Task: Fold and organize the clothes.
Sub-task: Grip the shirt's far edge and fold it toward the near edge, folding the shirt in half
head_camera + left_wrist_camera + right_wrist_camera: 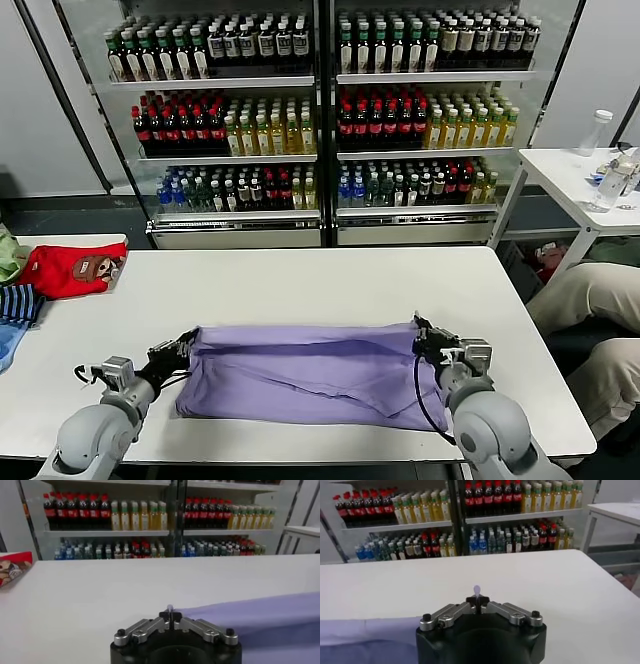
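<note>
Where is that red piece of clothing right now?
In the head view, the red garment lies at the table's far left edge, beside a striped garment.

Light purple cotton T-shirt (315, 375) lies spread on near half of white rectangular table (300, 275), long side across. Left gripper (183, 350) at shirt's left far corner, right gripper (425, 340) at right far corner, fabric pinched in each. Red garment with brown cartoon face (72, 268) on table's far left edge; striped dark-and-blue garment (18, 303) just nearer. Glass-fronted drinks cooler (320, 120) behind table. Small white side table (575, 180) far right, clear plastic bottles (605, 160) on it.
</note>
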Robot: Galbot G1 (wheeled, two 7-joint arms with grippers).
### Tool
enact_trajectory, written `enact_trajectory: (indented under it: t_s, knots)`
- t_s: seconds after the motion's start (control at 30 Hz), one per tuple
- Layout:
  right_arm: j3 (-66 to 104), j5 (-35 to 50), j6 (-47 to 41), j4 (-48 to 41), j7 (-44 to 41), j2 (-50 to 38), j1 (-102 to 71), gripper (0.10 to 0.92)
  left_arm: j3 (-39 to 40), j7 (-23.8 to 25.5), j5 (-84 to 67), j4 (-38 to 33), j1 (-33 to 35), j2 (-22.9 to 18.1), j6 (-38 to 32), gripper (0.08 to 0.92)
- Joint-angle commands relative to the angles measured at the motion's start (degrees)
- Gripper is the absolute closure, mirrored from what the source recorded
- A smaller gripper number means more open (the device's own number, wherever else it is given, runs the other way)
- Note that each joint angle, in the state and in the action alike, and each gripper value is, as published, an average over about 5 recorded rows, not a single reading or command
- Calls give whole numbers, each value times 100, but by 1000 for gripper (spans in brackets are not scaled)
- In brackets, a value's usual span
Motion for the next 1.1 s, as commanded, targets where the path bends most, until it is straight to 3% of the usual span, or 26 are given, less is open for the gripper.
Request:
enact_trajectory:
  t_s: [0.03,0.2,0.33,0.57,0.8,0.9,1.1]
  knots:
    - [154,-252,-14,433,-122,-121,-707,896,-100,-83,536,-488,471,10,677,866]
    - [329,-343,-12,616,-168,-120,-809,774,-216,-449,543,-859,586,-65,755,726]
    - [417,-475,-10,837,-219,-78,-1026,662,-116,-1140,457,-1062,622,-265,970,622]
    - [416,-833,-9,1131,-359,77,-1399,463,130,-2025,163,-881,591,-765,1267,423]
    - [388,-927,-9,1261,-400,79,-1495,261,101,-2360,-463,-939,582,-1018,1271,233]
    - [357,-931,-9,1246,-408,60,-1465,214,141,-2317,-536,-1080,673,-1138,1270,232]
    - [311,-938,-9,1204,-423,29,-1378,203,213,-2296,-503,-1150,717,-1354,1267,391]
